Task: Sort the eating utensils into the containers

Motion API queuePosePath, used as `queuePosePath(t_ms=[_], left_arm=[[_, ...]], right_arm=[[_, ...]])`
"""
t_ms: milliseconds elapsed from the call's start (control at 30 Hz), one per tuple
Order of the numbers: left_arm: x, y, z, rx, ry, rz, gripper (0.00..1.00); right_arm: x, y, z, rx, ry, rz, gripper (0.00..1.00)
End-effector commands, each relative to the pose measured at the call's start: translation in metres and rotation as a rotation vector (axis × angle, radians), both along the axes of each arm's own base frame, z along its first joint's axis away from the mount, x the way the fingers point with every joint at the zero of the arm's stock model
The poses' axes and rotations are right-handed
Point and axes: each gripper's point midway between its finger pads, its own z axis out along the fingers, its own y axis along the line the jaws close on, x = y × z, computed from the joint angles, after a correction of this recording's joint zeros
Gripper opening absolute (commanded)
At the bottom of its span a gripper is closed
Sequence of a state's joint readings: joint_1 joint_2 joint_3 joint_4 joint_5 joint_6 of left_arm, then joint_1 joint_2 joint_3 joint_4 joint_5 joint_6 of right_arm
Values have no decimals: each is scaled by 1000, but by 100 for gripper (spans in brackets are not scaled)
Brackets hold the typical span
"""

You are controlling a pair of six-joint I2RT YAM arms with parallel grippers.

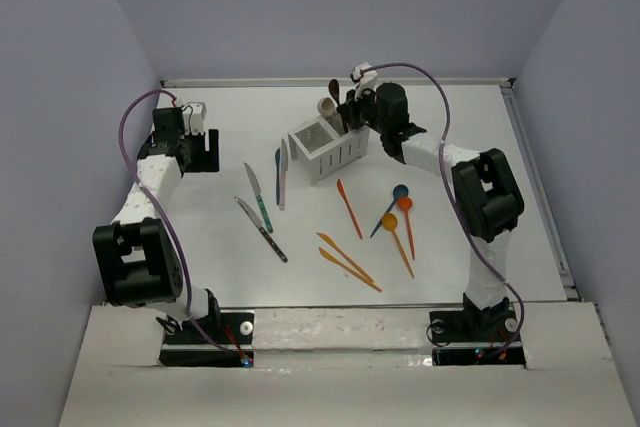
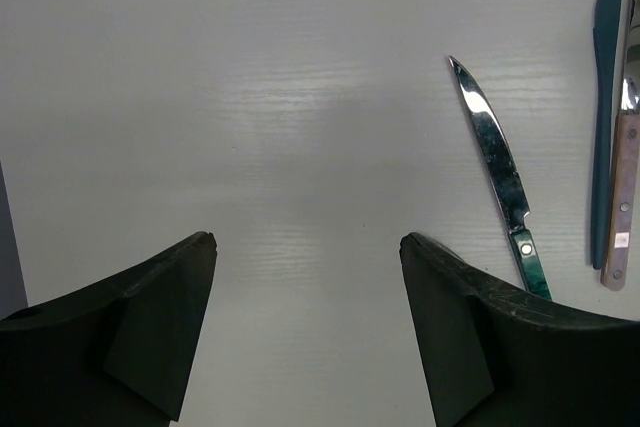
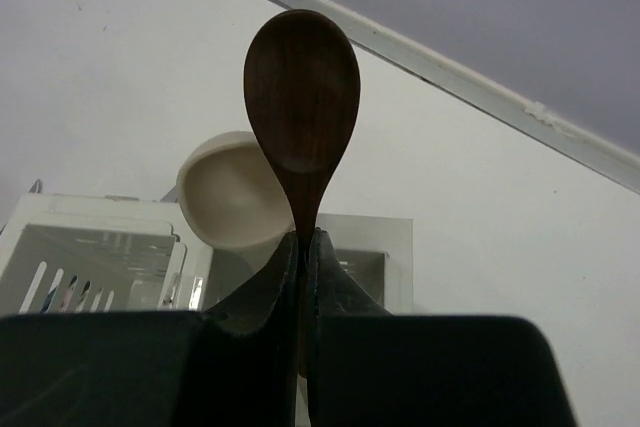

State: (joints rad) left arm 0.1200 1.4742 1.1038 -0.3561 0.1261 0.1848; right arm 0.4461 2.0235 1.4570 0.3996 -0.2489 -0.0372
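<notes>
The brown spoon (image 3: pixel 302 92) stands upright, its handle pinched between the closed fingers of the right gripper (image 3: pixel 303 247), its bowl above the fingertips. Just behind and left of them a beige spoon (image 3: pixel 232 192) sticks up from the white caddy (image 3: pixel 90 209) below. The left gripper (image 2: pixel 308 247) is spread wide above the table (image 2: pixel 250 97). A green-handled knife (image 2: pixel 497 162) lies just right of its fingers, untouched.

Robotics lab cell: white table (image 1: pixel 230 277) fenced by plain grey-lilac walls (image 1: pixel 330 7).
</notes>
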Motion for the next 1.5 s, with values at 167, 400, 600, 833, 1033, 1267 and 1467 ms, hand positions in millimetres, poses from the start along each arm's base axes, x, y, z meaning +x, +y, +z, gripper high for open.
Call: queuePosePath(t_ms=[167,400,600,833,1033,1267,1467], left_arm=[[1,5,12,27,-44,-1,86],[6,7,14,33,-49,4,86],[6,8,12,40,-48,-2,86],[-6,7,12,56,-77,-21,86],[-51,-13,27,77,-114,-200,91],[-71,-7,44,155,-137,-215,93],[-70,0,53,174,-232,-143,94]], right_arm=[[-18,-4,48,44,-93,12,46],[-42,-33,144,111,-170,-86,51],[-95,-83,90,2,204,-268,54],[-192,-139,-13,-49,538,-441,54],[-251,-168,-53,32,593,-518,51],[-268,-179,-33,58,556,-526,52],[-278,-174,-50,-47,705,-504,53]])
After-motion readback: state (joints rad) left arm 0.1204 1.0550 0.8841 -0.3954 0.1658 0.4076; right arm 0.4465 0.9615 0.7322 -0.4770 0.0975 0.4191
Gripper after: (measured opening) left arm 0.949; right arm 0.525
